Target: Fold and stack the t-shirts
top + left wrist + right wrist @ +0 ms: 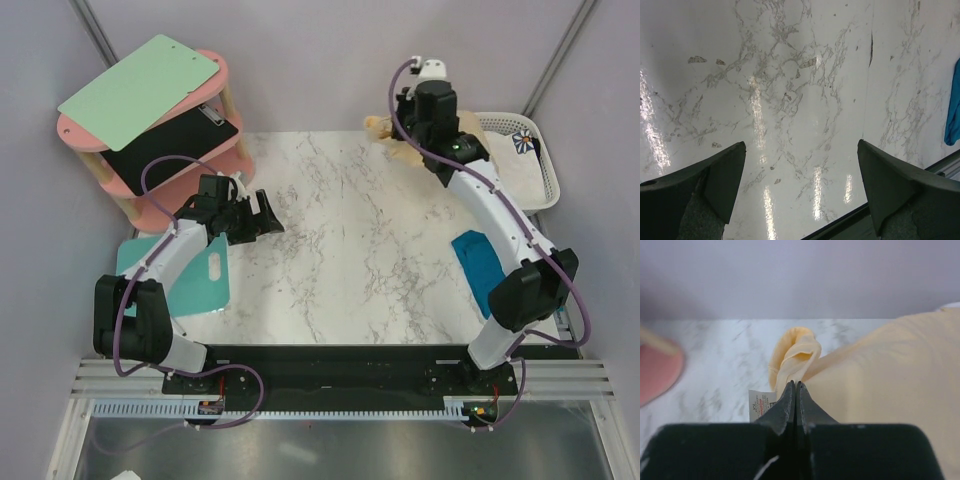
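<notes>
1. Tool state: the right tool is pressed together on a rolled fold of the pale yellow t-shirt, at the far right corner of the bench, near the basket.
2. The left tool hangs spread wide over bare marble on the left half of the bench. It holds nothing and is well apart from every shirt.
3. In the right wrist view, the bulk of the yellow shirt lies to the right of the pinch. Open bench lies to its left.
4. The shirt is bunched and mostly hidden under the arm from above, so its long axis cannot be told.
5. The next pull probably has to carry the cloth toward the middle of the bench. The right arm is the nearer one.
6. The teal-blue t-shirt lies at the near right of the bench, partly under the right forearm. The white flower-print t-shirt sits in the basket.
7. A small white care label sticks out just left of the tool tips. Its print, including a black mark, is too small to read, and no brand shows elsewhere.
</notes>
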Motion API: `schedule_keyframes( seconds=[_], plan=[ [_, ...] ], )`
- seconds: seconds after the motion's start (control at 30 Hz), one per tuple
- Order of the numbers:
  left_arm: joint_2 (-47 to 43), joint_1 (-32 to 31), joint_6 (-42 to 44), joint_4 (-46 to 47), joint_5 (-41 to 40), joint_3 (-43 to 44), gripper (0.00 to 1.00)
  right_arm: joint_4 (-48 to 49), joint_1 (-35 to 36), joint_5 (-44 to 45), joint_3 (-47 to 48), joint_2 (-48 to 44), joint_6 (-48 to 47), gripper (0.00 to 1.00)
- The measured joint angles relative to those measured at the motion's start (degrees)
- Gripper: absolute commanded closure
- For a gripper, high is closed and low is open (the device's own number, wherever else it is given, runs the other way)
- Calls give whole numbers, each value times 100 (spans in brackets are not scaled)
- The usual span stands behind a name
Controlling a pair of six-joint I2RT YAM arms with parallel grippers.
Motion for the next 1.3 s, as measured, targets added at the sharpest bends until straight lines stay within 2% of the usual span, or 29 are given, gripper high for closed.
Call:
schedule_keyframes(
  seconds=[0.1,0.23,0.5,0.6,0.7,0.87,0.97,1.07,1.1,1.17,1.2,1.23,1.27,1.3],
  plan=[
    [-20,0,0,0,-52,0,1,-144,638,-520,-55,0,17,100],
    [-52,0,0,-2,-109,0,1,-361,1126,-1226,-63,-11,114,100],
    [-79,0,0,-4,-243,0,1,-516,1314,-2011,-144,-501,428,100],
    [-79,-4,0,-4,-260,0,1,-426,1307,-1978,-332,-837,428,100],
    [-85,-9,0,-4,-304,0,1,-264,1307,-1797,-918,-1123,409,100],
    [-188,-9,2,-7,-345,0,1,-179,1266,-1117,-2568,-1080,498,100],
    [-232,-9,2,-9,-343,0,1,-492,1025,-590,-3698,-935,671,100],
    [-232,-13,2,-13,-345,0,1,-966,636,-31,-4284,-949,848,100],
    [-232,-22,2,-13,-348,0,1,-1067,555,166,-4332,-981,885,85],
    [-232,-81,0,-17,-374,4,1,-1257,444,686,-4352,-1169,981,67],
    [-229,-129,0,-17,-391,7,1,-1322,437,944,-4339,-1316,997,44],
    [-212,-216,0,-31,-424,28,1,-1390,442,1150,-4301,-1464,994,36],
    [-175,-328,-2,-39,-483,68,1,-1425,448,1292,-4247,-1598,1016,32],
    [-111,-457,-2,-42,-516,131,1,-1449,448,1384,-4166,-1714,977,17]
  ],
)
